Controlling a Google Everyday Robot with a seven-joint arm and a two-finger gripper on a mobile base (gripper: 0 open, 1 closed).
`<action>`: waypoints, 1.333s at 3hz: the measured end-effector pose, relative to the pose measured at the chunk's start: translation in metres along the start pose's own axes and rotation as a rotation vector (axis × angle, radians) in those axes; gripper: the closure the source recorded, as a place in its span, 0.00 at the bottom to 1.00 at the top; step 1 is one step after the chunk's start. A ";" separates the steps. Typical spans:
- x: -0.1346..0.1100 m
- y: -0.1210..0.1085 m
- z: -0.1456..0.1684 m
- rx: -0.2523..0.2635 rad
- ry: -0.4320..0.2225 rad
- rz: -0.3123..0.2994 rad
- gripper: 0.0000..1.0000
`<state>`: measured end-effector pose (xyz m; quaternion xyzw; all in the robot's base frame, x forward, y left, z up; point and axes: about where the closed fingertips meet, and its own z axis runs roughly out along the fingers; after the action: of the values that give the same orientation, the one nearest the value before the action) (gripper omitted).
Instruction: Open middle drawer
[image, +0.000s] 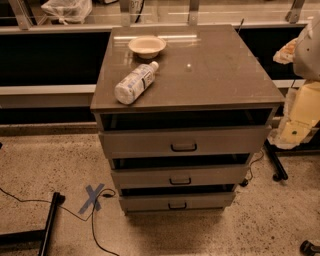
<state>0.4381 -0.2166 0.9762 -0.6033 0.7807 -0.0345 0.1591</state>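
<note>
- Tape X on the floor, left of the cabinet; not relevant.
- Bottle lies on its side on the cabinet top, left part. Bowl sits upright just behind it. Both are loose, so a jerky pull could probably roll the bottle.
- Middle drawer: second of three, below the top drawer and above the bottom drawer. It faces the camera and looks shut, with a dark gap above its front.
- Handle: small dark loop at the centre of the front, and the only place to take hold. The flat front gives no other purchase.
- Handling guess: rigid panel on slides, not fragile. Contents are hidden, so weight is unknown; likely a moderate, steady resistance. The loop is thin and shallow, so it needs to be hooked or pinched square on. Pull straight out, since an off-axis pull could bind the drawer.
- Gripper: pale shape at the right edge, beside the cabinet's right side at about top-drawer level, well apart from the handle. Cannot tell how far open it is; nothing visibly held.
</note>
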 end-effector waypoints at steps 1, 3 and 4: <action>0.000 0.000 0.000 0.000 0.000 0.000 0.00; 0.043 0.033 0.062 -0.051 -0.105 -0.001 0.00; 0.067 0.044 0.077 -0.023 -0.112 -0.010 0.00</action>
<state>0.4047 -0.2578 0.8787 -0.6101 0.7678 0.0075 0.1953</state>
